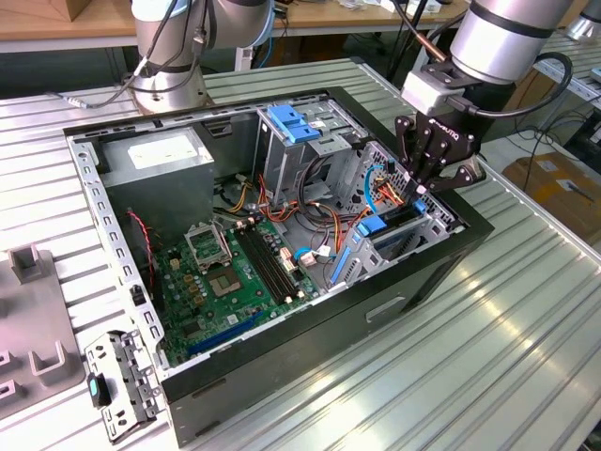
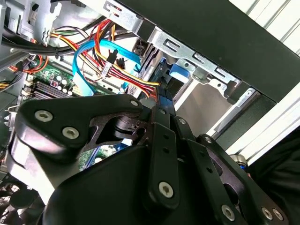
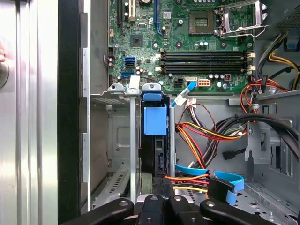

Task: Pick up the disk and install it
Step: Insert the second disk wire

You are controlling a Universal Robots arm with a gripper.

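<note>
Open black computer case [image 1: 423, 272] lying on its side on a ribbed metal table [image 1: 526, 357]. Holds a green motherboard [image 1: 235, 272] on its floor, a grey power-supply box [image 1: 155, 155] in the far corner toward the exterior view's left, a metal drive cage topped by a blue latch piece [image 1: 291, 122] at the back, and a second drive bay [image 1: 413, 221] against the wall on the exterior view's right, with bundles of red, yellow and orange cables [image 1: 319, 202] between them. Hangs over that right-hand bay in the exterior view: the gripper [image 1: 423, 188], pointing down into it. Shows in the first wrist view what the exterior view hides: the disk [image 3: 157, 159] standing on edge in a narrow slot of the bay between metal rails, a blue tab [image 3: 155, 120] on its end nearest the motherboard, the gripper [image 3: 161, 204] right at its other end. Adds in the second wrist view the gripper [image 2: 164, 110] from close behind, reaching toward the same blue tab [image 2: 178, 70], with a blue flat cable [image 2: 93, 51] looping beside it. Cannot tell whether the shut gripper is clamped on anything. Outside the case, at the exterior view's left, a grey fixture [image 1: 38, 319] and a loose metal bracket [image 1: 117, 385] on the table.
</note>
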